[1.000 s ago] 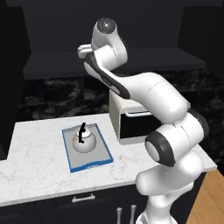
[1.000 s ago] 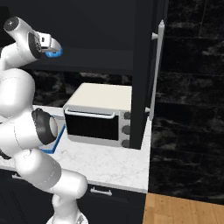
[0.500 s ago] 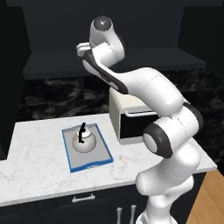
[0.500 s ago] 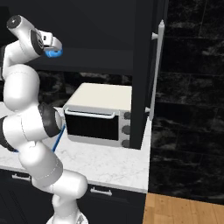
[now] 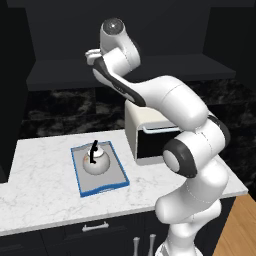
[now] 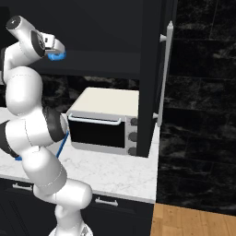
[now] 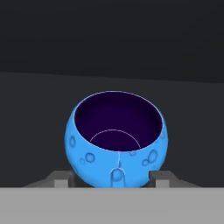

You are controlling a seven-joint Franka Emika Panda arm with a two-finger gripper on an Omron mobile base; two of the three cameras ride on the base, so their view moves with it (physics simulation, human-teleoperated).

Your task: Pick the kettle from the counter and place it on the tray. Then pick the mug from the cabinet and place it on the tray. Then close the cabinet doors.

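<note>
The blue mug (image 7: 116, 144) with a dark purple inside stands on the dark cabinet shelf (image 5: 60, 75). My gripper (image 7: 113, 178) reaches into the cabinet at shelf height, and its two fingertips (image 7: 65, 178) lie against the mug's lower sides. From the right, the mug (image 6: 57, 56) shows as a blue patch at the tip of my gripper (image 6: 54, 50). The white kettle (image 5: 95, 161) with its black handle sits upright on the blue-rimmed tray (image 5: 109, 179) on the marble counter (image 5: 45, 170). One black cabinet door (image 6: 154, 69) with a silver handle stands open on the right.
A white toaster oven (image 5: 150, 135) stands on the counter right of the tray, below my arm. The open door hangs over the counter's right end (image 6: 124, 173). Dark drawers run under the counter, and wooden floor (image 6: 193, 221) shows at the lower right.
The jaws are still wide open at the mug's sides. The arm has shifted only slightly at the shelf. Kettle and tray have stayed put.
</note>
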